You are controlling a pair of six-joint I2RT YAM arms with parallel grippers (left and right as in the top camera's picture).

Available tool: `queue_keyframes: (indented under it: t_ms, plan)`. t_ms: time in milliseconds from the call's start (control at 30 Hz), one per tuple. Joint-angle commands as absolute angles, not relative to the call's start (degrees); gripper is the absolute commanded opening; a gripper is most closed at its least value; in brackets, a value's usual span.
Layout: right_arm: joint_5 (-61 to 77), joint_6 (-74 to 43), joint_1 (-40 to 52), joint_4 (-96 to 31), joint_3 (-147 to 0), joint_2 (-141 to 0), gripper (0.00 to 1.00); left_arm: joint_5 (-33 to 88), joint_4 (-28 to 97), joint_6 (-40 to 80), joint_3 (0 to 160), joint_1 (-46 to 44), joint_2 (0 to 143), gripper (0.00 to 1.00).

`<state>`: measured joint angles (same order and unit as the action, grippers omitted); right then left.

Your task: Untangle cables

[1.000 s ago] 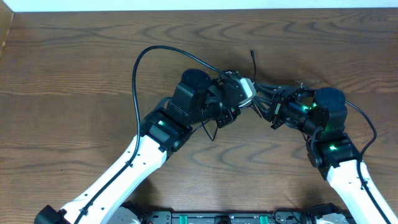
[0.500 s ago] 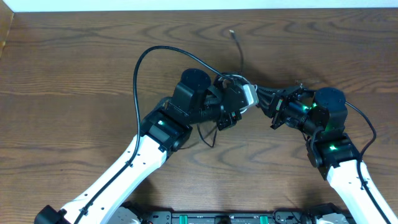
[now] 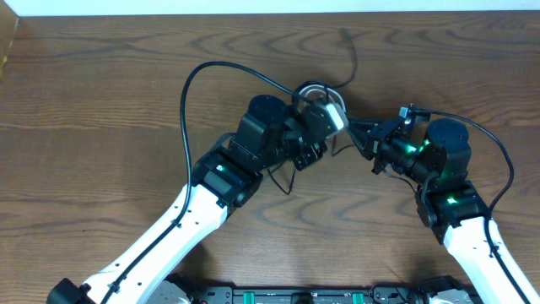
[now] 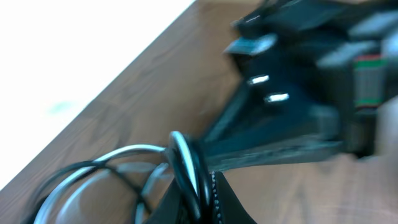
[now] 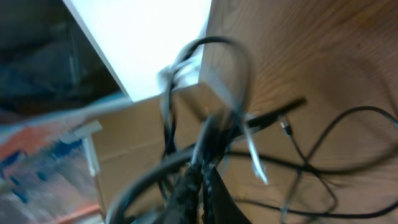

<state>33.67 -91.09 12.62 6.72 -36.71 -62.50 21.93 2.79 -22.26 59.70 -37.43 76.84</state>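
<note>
Both arms met above the middle of the bench (image 3: 101,84). The left end effector (image 3: 332,127) appeared clamped on the cables (image 4: 185,163), with a white and black loop pinched at its tip. The right end effector (image 3: 374,145) appeared likewise closed on a bunch of strands. Both wrist views were blurred. One black strand trailed toward the far edge. Recommended: draw the arms apart slowly and level, watch for the knot tightening, and re-grip nearer the crossing if tension rises.
</note>
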Motion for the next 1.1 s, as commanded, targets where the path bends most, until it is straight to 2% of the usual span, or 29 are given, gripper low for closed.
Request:
queue_keyframes:
  t_ms: [0,200,433,500,533,633,700,800,967,1067]
  plan:
    - [35.6,-83.4,12.0,6.5,-37.3,-62.2,0.01,6.2,3.9,-19.6,60.2,-36.9,76.7,0.07]
    - [42.5,-81.1,7.6,6.7,-37.3,-62.2,0.01,-5.3,6.7,-19.1,60.2,-36.6,76.7,0.08]
    - [44.5,-79.4,5.9,6.6,-37.3,-62.2,0.02,-3.3,6.6,-14.8,60.2,-35.7,76.7,0.07]
    - [44.5,-75.7,5.9,6.7,-37.3,-62.2,0.27,0.5,6.6,-14.9,60.2,-35.7,76.7,0.08]
    - [44.5,-72.2,5.9,6.9,-37.3,-62.2,0.36,2.5,6.6,-14.9,60.2,-35.7,76.7,0.07]
    - [44.5,-58.1,6.1,7.3,-37.3,-62.2,0.72,8.1,6.6,-14.9,60.2,-35.7,76.7,0.07]
    - [45.5,-46.6,6.2,6.4,-37.3,-62.2,0.81,11.9,6.7,-14.9,60.2,-35.7,76.7,0.08]
    - [46.3,-32.8,6.9,2.7,-37.3,-62.2,0.87,18.0,6.9,-14.9,60.2,-35.7,76.7,0.07]
    - [45.2,-10.0,9.4,-3.0,-37.3,-62.2,0.85,23.5,7.2,-11.4,60.2,-35.7,76.7,0.08]
    - [39.4,-1.2,11.8,-4.1,-37.3,-62.2,0.84,25.8,7.5,-5.9,60.2,-35.7,76.7,0.07]
